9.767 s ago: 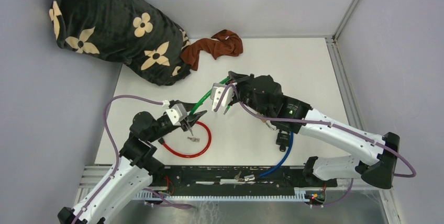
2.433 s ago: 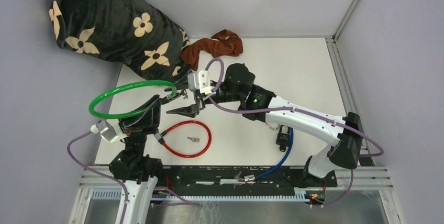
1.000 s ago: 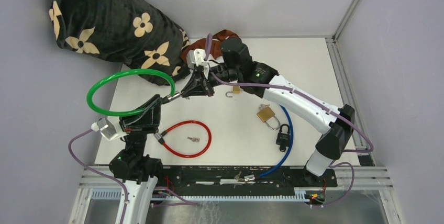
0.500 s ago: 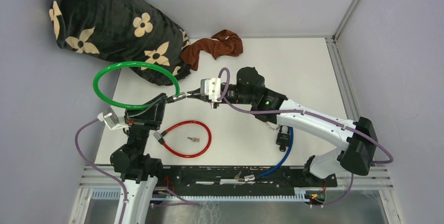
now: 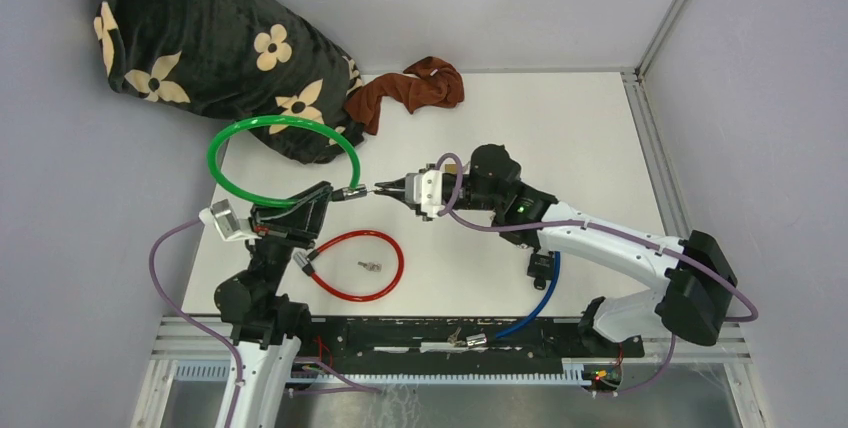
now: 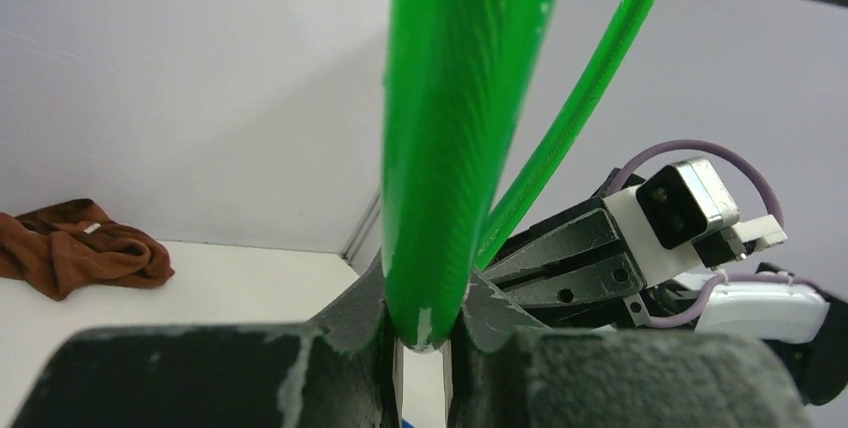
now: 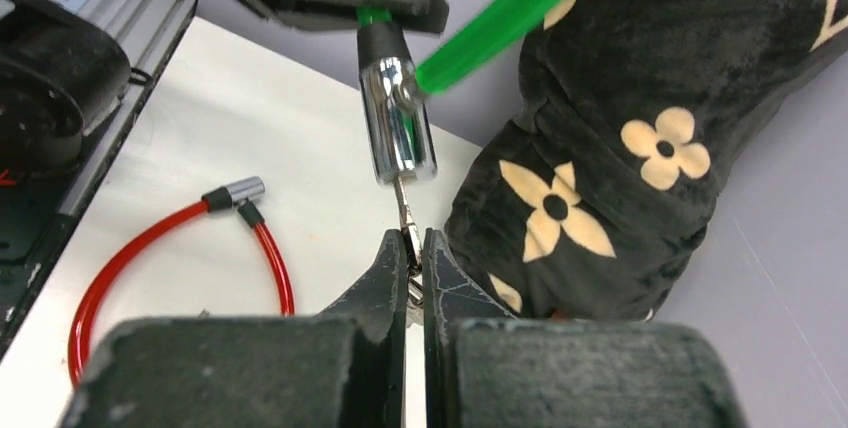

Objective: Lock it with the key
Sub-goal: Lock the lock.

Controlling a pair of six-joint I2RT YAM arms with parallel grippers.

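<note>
Green cable lock (image 6: 450,148), clamped in my left end effector (image 6: 420,333): key (image 7: 407,216) pinched in my right end effector (image 7: 415,243) has now reached the barrel (image 7: 397,133) just ahead; turning remains.

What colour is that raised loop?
The loop is bright green, clearest in the top external view.

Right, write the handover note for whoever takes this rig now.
Left pincer: shut on the green cable lock, holding it off the table right behind its chrome barrel.
Right pincer: shut on the key, whose tip is in the barrel's end.
Done: loop closed into the barrel, key inserted.
Left: turn the key to lock and withdraw it. Whether it has been turned cannot be told.
</note>
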